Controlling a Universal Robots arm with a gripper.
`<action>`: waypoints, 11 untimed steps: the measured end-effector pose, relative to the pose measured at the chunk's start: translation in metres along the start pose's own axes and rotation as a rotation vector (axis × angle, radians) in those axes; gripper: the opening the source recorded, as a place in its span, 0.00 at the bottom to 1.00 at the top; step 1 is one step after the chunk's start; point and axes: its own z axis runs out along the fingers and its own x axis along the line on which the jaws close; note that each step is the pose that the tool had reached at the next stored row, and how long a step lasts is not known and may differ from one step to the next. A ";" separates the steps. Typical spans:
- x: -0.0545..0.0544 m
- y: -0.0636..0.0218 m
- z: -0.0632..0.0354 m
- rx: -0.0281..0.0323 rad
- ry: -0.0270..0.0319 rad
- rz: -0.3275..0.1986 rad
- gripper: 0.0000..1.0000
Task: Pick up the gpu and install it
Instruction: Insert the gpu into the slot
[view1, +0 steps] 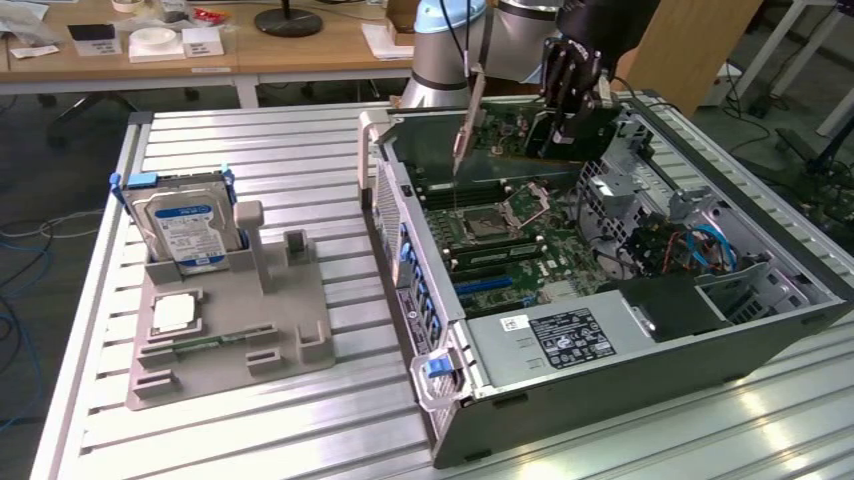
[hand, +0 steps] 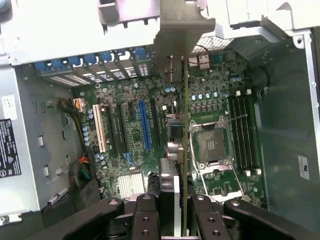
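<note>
insertion step in hand, judging by pose. holding gpu (hand: 185, 125) in closed gripper (hand: 172, 212), on edge above motherboard (hand: 125, 150), not yet seated. probably calls for lining card edge with blue slot (hand: 144, 127) on motherboard, then straight press down.

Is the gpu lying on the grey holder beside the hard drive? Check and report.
No, the gpu is gripped edge-on in the jaws over the motherboard, not on the grey holder.

My claw (view1: 577, 118) covers part of the gpu (view1: 505, 140) in the exterior view, my arm (view1: 447, 45) runs off that picture's top edge, and the black label's (view1: 571, 338) print is too small to read.
</note>
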 end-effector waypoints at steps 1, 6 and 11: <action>0.000 0.0000 0.0000 0.0000 0.0003 -0.012 0.28; 0.000 0.0000 0.0009 0.0348 -0.0037 -0.049 0.28; 0.000 -0.0002 0.0015 0.0566 -0.0065 -0.076 0.28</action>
